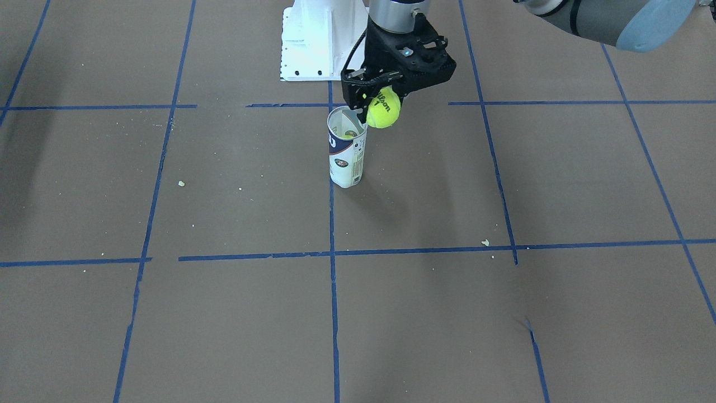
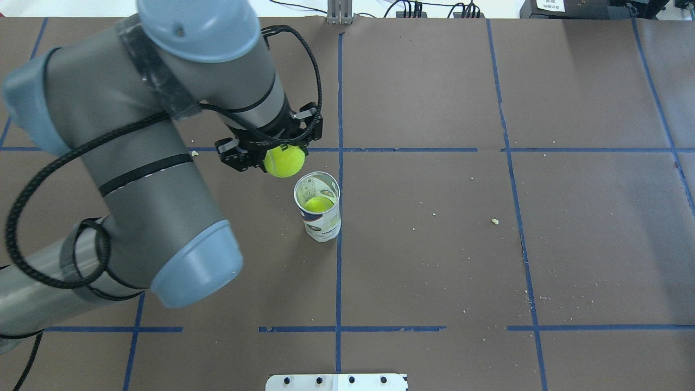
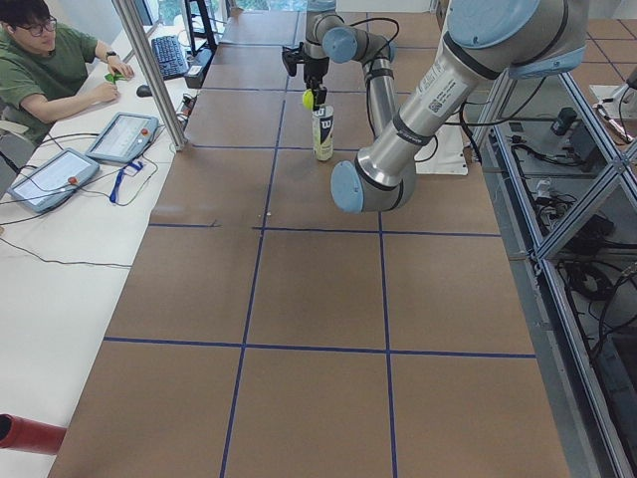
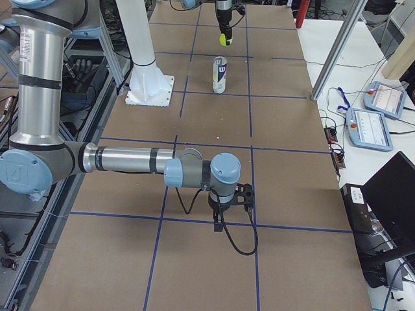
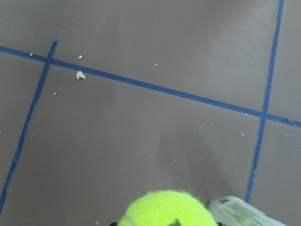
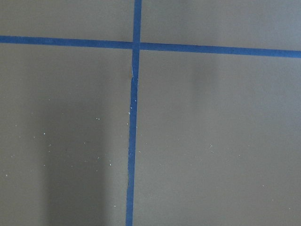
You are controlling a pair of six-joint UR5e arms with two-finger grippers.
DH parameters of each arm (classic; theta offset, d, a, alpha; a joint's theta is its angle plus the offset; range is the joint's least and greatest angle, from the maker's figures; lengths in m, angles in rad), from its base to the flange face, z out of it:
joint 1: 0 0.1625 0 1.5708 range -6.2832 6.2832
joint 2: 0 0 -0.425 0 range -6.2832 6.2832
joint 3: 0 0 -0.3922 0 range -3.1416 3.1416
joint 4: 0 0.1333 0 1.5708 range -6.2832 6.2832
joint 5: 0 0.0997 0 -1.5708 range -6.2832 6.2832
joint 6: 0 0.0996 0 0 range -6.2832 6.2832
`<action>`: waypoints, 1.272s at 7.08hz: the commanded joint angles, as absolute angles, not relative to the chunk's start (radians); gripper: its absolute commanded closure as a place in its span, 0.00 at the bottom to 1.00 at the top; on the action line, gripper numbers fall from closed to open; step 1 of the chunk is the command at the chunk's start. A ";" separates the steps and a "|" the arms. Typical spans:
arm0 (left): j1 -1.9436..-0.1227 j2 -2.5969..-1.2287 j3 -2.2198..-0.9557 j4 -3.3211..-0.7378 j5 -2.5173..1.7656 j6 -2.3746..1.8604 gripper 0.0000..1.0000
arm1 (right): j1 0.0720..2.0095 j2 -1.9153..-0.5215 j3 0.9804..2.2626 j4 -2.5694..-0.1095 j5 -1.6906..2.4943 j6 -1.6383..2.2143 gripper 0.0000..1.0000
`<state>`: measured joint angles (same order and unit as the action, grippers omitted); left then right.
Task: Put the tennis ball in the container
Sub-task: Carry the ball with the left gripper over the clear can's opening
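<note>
The tennis ball (image 1: 384,107), bright yellow-green with black Wilson lettering, hangs in the air with my left gripper (image 1: 382,101) shut on it. It is higher than the silver rim of the container (image 1: 347,154), just off to one side and not over the opening. The container (image 2: 321,217) stands upright on the brown table, and another yellow ball lies inside it. The left wrist view shows the ball (image 5: 169,209) at the bottom edge, with the container's label (image 5: 244,214) beside it. My right gripper (image 4: 228,210) hangs low over the table far from the tube; it is open.
The white robot base mount (image 1: 319,39) stands close behind the container. Blue tape lines grid the brown table, with small crumbs (image 1: 485,242) scattered on it. An operator (image 3: 50,60) sits at a side desk with tablets (image 3: 119,139).
</note>
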<state>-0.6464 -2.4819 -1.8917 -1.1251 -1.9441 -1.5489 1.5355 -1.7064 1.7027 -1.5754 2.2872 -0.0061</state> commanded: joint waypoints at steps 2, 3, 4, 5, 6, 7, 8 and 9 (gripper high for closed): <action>-0.609 -2.540 -1.812 -1.124 -1.940 -1.586 1.00 | 1.536 -1.707 1.703 -1.575 2.287 -0.006 0.00; -0.594 -2.530 -1.812 -1.124 -1.940 -1.586 0.95 | 1.536 -1.707 1.703 -1.575 2.287 -0.006 0.00; -0.589 -2.523 -1.812 -1.126 -1.940 -1.586 0.67 | 1.536 -1.707 1.703 -1.575 2.287 -0.006 0.00; -0.588 -2.516 -1.815 -1.124 -1.940 -1.586 0.25 | 1.536 -1.707 1.703 -1.575 2.287 -0.006 0.00; -0.578 -2.510 -1.825 -1.124 -1.940 -1.586 0.00 | 1.536 -1.707 1.703 -1.575 2.287 -0.006 0.00; -0.578 -2.508 -1.833 -1.123 -1.942 -1.586 0.00 | 1.536 -1.707 1.703 -1.575 2.287 -0.006 0.00; -0.578 -2.507 -1.842 -1.123 -1.945 -1.586 0.00 | 1.536 -1.707 1.703 -1.575 2.287 -0.006 0.00; -0.583 -2.494 -1.882 -1.123 -1.944 -1.574 0.00 | 1.536 -1.707 1.703 -1.575 2.287 -0.006 0.00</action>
